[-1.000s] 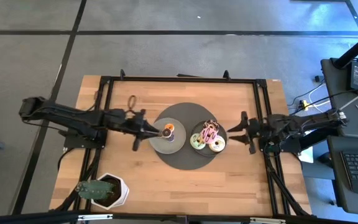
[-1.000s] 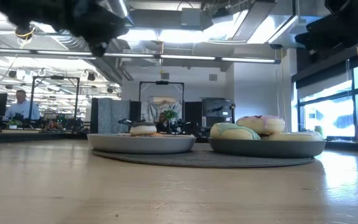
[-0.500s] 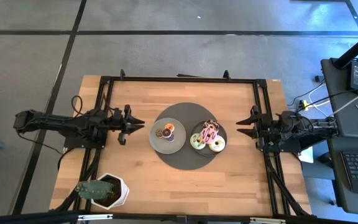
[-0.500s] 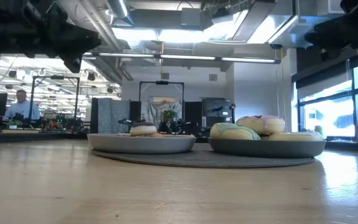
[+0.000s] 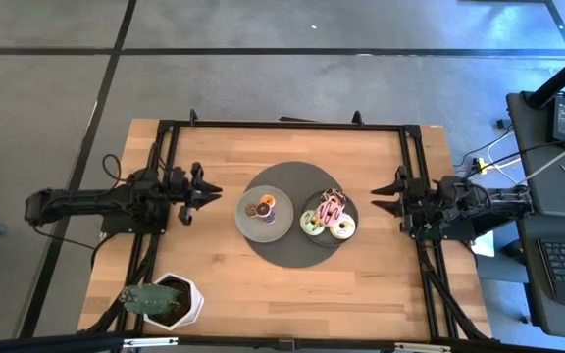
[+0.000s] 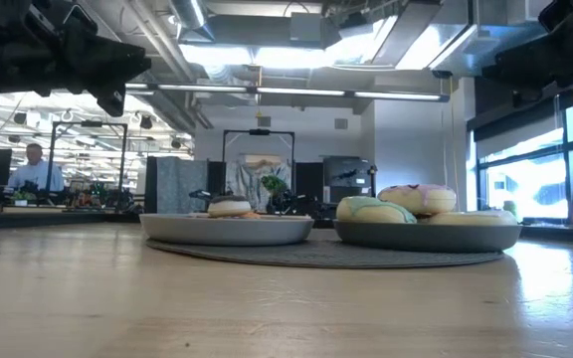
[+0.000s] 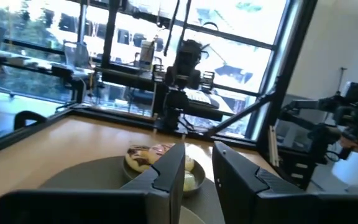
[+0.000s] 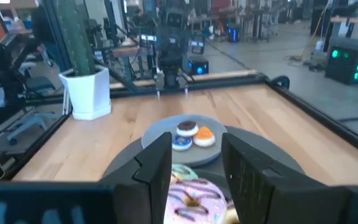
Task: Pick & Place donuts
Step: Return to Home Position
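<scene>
My left arm (image 5: 96,201) has pulled back to the left, away from the plates. The left jaws are spread and hold nothing. The right arm (image 5: 479,201) waits at the right edge, and the right jaws are spread too. The small donuts (image 5: 263,207) sit on the gray plate (image 6: 227,231), right of the left jaws. The big donuts (image 5: 328,217) sit on the dark plate (image 6: 426,236), nearer the right arm. Both arms are held well above the table; I think they are almost home.

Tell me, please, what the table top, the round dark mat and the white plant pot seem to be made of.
The table top: wood, pale matte strips joined side by side. The mat: probably felt or woven fabric; flat, dull dark grey. The pot: ceramic or plastic; smooth white faceted walls, cannot tell which.
</scene>
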`<action>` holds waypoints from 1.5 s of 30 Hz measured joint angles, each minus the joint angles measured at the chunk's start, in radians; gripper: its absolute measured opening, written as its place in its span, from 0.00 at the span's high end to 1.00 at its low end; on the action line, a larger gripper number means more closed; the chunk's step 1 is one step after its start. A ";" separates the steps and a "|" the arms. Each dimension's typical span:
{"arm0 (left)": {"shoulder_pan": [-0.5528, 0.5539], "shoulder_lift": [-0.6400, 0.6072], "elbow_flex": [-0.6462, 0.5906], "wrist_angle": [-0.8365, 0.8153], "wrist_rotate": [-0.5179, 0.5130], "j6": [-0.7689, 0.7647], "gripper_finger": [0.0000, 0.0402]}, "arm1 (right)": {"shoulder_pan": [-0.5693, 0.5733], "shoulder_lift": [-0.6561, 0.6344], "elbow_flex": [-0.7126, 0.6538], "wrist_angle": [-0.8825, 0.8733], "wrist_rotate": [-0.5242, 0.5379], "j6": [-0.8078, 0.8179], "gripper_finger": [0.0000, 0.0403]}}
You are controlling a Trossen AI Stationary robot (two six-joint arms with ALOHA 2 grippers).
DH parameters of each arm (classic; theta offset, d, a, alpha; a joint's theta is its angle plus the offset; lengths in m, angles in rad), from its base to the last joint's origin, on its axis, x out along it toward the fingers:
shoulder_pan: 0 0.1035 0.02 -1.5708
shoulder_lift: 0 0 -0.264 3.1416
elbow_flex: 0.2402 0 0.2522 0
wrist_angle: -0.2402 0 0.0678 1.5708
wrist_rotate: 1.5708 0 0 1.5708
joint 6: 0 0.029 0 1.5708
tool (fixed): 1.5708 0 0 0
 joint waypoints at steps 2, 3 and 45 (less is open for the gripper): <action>0.014 -0.006 0.000 -0.007 0.001 0.001 0.80 | 0.000 0.000 -0.037 0.071 0.000 -0.010 0.65; 0.020 -0.008 0.000 -0.016 0.001 0.001 0.80 | 0.000 0.000 -0.053 0.099 0.000 -0.023 0.65; 0.097 -0.307 0.014 -0.361 -0.281 -0.007 0.80 | -0.005 0.000 -0.119 0.217 0.134 -0.033 0.65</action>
